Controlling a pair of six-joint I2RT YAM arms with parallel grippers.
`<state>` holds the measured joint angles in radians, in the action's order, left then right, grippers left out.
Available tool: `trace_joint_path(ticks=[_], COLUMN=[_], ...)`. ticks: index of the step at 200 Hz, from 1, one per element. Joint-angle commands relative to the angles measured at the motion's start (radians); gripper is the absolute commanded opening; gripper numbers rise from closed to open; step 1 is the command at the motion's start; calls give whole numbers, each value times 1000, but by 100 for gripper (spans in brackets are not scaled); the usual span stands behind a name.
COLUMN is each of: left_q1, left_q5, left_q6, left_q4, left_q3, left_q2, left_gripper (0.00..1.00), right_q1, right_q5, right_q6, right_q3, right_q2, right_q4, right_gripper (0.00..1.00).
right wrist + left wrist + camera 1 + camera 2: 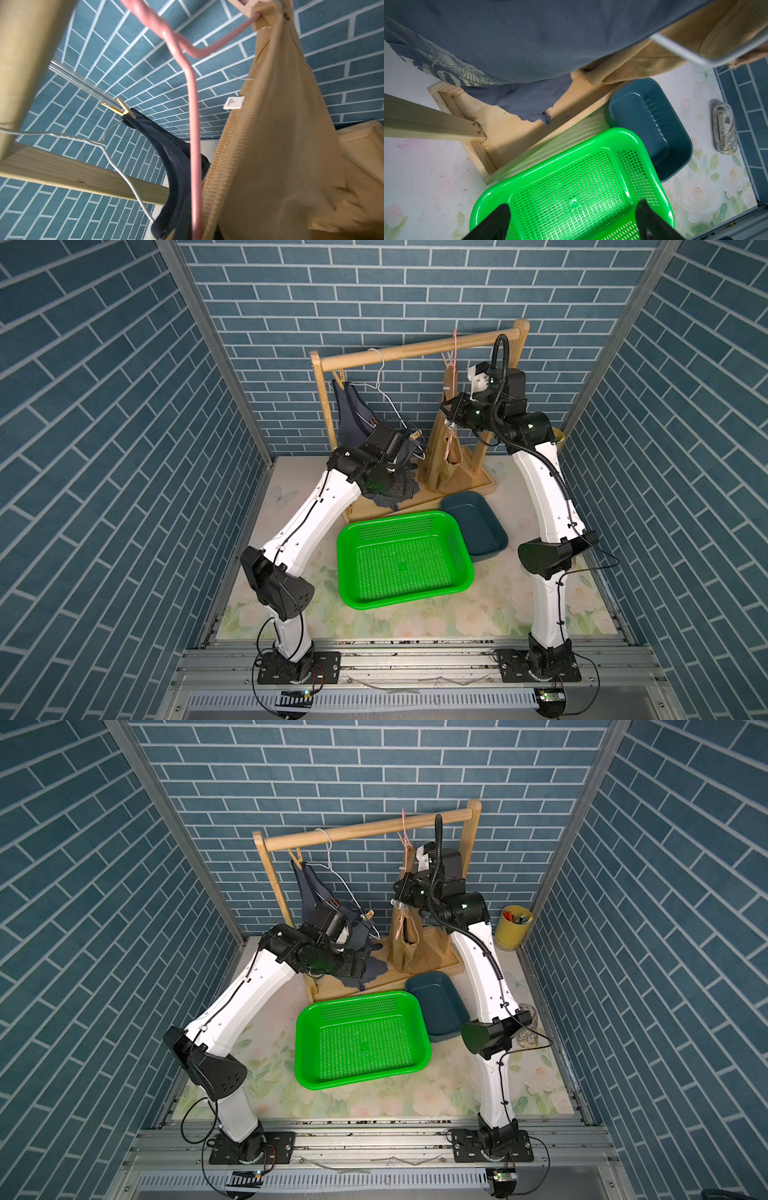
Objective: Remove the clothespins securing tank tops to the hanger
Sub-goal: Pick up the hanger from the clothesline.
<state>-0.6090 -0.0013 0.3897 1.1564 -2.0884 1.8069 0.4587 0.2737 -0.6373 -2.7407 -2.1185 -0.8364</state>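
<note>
- One clothespin [338, 376] clips a strap of the dark tank top [353, 410] to the end of the white wire hanger [384, 381], well apart from both sets of jaws
- A second clothespin [414, 435] sits at that hanger's other end, between the two grippers and nearer the left jaws
- The tan tank top [446, 464] hangs on a pink hanger [192, 104], right against the right gripper [449, 423]
- The right jaws are together; I cannot tell whether anything is pinched between them
- The left gripper [574, 220] has its jaws wide apart and holds nothing, with the dark top's hem hanging just beyond them
- A green basket [571, 158] lies below the left jaws, with a blue tub [643, 116] just beside it
- Both hangers hang from a wooden rack [415, 349]
</note>
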Motion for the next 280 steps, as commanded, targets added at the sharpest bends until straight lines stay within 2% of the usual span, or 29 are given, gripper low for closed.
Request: trace_joint_path(ticks=[1, 44, 90, 138, 182, 228, 253, 280], left_q1=[-6, -6, -7, 3, 54, 88, 112, 153], left_q5=[4, 21, 45, 58, 135, 174, 194, 222], left_q6=[9, 28, 63, 99, 187, 225, 258, 310], left_q4=[41, 61, 73, 74, 56, 57, 38, 16], left_q3=[-54, -160, -265, -268, -274, -272, -267, -277], left_q2=[20, 54, 81, 69, 76, 97, 97, 100], left_gripper=[95, 94, 94, 94, 94, 94, 94, 94], right_q1=[-5, -18, -18, -17, -12, -8, -4, 13], right_q5=[36, 44, 67, 45, 24, -9, -2, 23], right_q6=[22, 32, 52, 83, 106, 121, 132, 145], right_q3=[-34, -16, 89, 210, 399, 579, 588, 515], right_q2=[85, 140, 210, 301, 418, 540, 570, 564], right_q4=[55, -52, -160, -223, -227, -197, -222, -282], right_gripper=[3, 2, 0, 0, 0, 0, 0, 0])
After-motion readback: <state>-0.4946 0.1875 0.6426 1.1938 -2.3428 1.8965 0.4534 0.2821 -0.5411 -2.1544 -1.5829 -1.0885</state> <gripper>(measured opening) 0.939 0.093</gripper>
